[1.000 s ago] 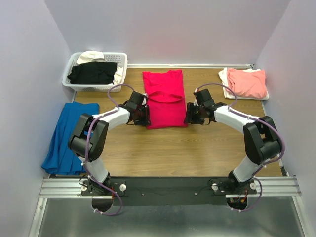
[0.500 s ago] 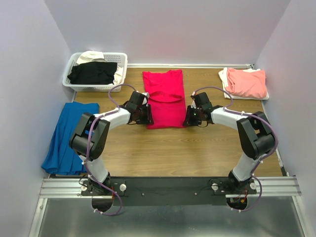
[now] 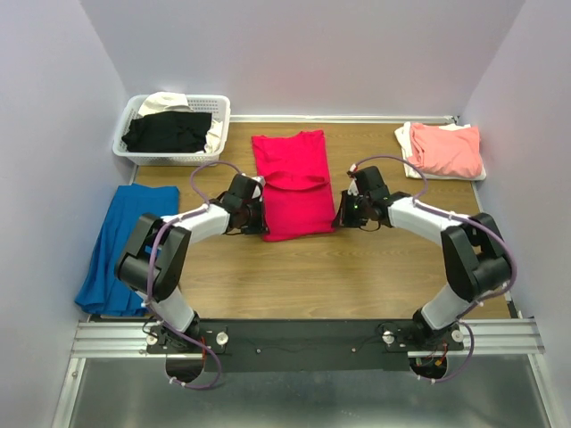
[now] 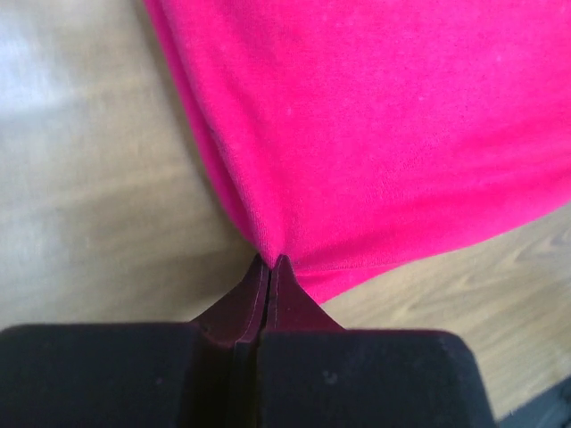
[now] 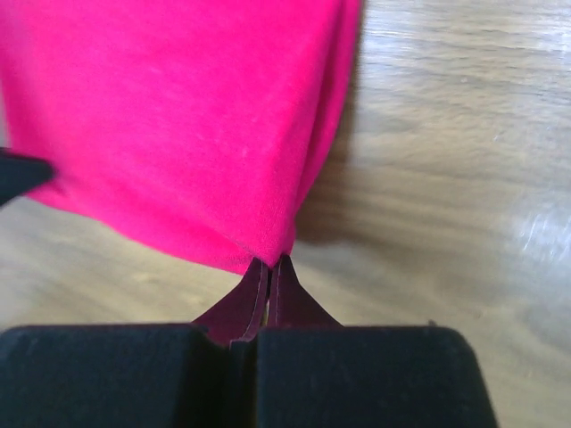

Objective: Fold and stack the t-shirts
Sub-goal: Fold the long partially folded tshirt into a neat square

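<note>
left gripper fingers fully closed, pinching red t-shirt near-left corner, right gripper likewise clamped on near-right corner, wooden table

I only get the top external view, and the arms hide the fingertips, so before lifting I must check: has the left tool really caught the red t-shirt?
Observer: Yes; the left wrist view shows the left tool shut on the red t-shirt at its edge, cloth creasing into its tips.
Operator: And the right?
Observer: The right wrist view shows the right tool shut on the shirt's near corner.
Operator: Is that corner flat?
Observer: Seemingly not; beside it the edge throws a dark shadow on the wooden table.
</note>
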Available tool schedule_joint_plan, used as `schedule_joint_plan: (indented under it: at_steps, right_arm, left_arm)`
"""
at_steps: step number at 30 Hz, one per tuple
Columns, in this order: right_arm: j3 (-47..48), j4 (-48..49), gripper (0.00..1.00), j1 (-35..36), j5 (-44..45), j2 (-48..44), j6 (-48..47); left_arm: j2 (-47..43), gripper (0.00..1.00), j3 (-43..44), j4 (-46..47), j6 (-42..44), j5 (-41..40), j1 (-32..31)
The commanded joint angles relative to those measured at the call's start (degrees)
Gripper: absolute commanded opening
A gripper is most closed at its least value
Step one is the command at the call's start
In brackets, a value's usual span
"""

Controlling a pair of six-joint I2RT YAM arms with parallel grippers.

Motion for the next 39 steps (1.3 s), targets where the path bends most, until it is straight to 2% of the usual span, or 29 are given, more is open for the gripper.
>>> schedule_joint_plan:
  at_steps: [1,13,17,29,33,34,39]
  right_arm:
    - [0.05,-4.9,0.01,0.43,-0.54,-7.39,0.33]
    - [2.07,-12.81,0.01,1.13,-0.63,-20.66,1.03]
    - [3.56,-14.84,0.01,1.13,-0.63,-22.15,0.77]
    - [4.53,-18.88,0.01,1.04,-0.28,-25.59,0.68]
    - [6.11,-18.88,0.01,1.04,4.63,-23.66,0.42]
    - [6.81,-18.97,0.01,1.13,5.78,-22.0,-0.02]
    - [13.31,-18.88,0.01,1.13,9.56,-16.19,-2.83]
  left_arm:
    - [-5.03,0.0,-0.6,-7.85,1.76,-1.06,-0.23]
    - [-17.69,0.0,5.9,-18.31,1.68,-3.26,-0.32]
    - [-19.62,0.0,7.4,-21.04,0.89,-3.17,-0.49]
    - [-22.97,0.0,4.75,-24.29,-2.1,-3.79,-1.46]
    - [-20.25,0.0,9.58,-28.15,-4.29,-10.27,-1.37]
    - [-19.38,0.0,10.9,-29.03,-5.69,-15.43,-1.46]
    - [-12.61,0.0,20.57,-31.24,-6.58,-21.45,-1.46]
